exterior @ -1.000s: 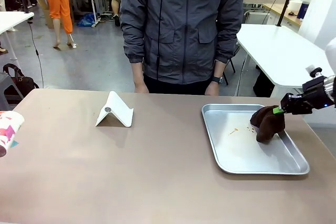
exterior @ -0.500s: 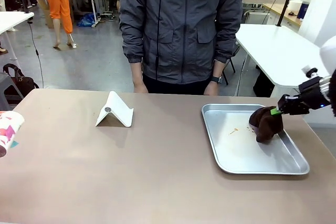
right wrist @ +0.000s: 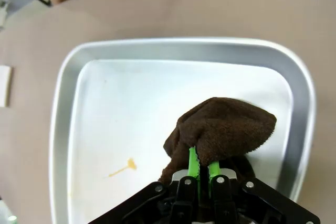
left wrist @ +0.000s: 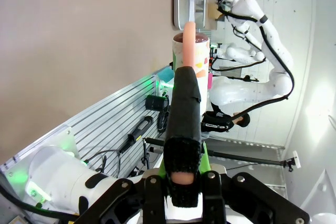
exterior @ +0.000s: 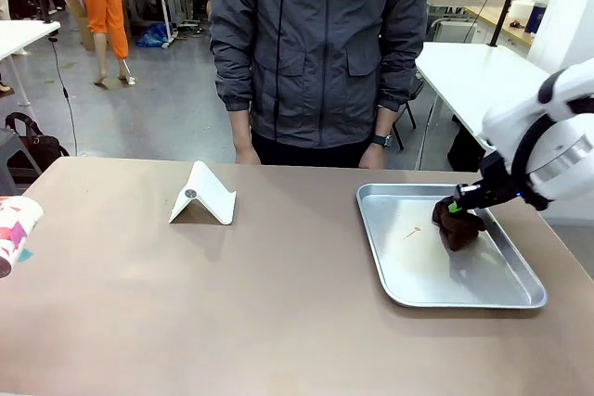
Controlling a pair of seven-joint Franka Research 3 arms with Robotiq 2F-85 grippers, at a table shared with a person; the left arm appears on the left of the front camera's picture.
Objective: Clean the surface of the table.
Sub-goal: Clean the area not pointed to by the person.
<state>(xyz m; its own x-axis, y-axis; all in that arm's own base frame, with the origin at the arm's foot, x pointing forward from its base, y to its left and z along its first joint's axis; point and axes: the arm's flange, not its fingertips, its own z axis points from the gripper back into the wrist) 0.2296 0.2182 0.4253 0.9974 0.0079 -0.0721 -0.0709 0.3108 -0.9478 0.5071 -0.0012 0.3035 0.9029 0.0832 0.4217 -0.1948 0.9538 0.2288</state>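
Grips a bunched brown cloth in the right hand, pads narrow on its fold, and presses it to the tray floor, probably to wipe toward the orange smear just beside. Leaves the table, under and around the tray, seemingly not yet wiped. Clamps a black-sleeved stick in the left hand, far left of the tray. Finds nothing blocking near the tray: white stand and cup well left, person's hands behind it, apart.
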